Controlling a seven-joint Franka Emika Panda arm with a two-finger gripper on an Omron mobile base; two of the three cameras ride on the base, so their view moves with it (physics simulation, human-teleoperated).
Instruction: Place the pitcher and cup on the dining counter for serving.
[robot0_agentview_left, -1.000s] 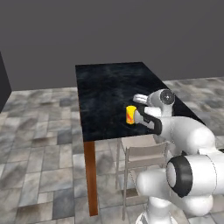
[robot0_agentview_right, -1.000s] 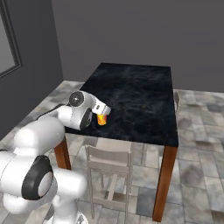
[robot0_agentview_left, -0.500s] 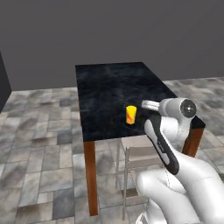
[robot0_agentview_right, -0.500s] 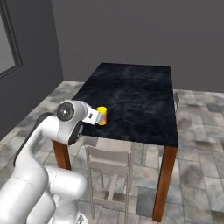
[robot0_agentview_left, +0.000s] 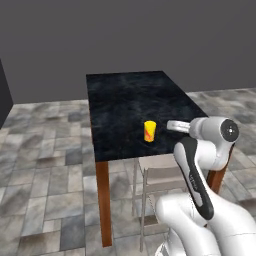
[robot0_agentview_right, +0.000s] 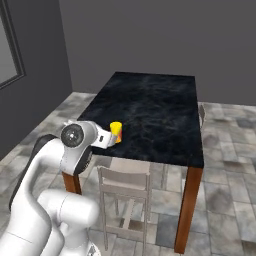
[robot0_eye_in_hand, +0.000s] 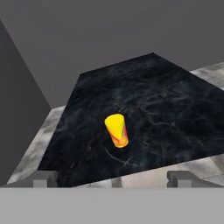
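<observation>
Your gripper (robot0_eye_in_hand: 112, 178) has its jaws spread wide with nothing between them, hanging off the near edge of the dining counter (robot0_agentview_left: 125, 95). You'll see the yellow cup (robot0_eye_in_hand: 117, 130) standing upright on the marble top, apart from both fingertips (robot0_eye_in_hand: 43, 178).

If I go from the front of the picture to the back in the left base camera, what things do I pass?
Chair → cup standing on the dining counter → grey wall.
</observation>
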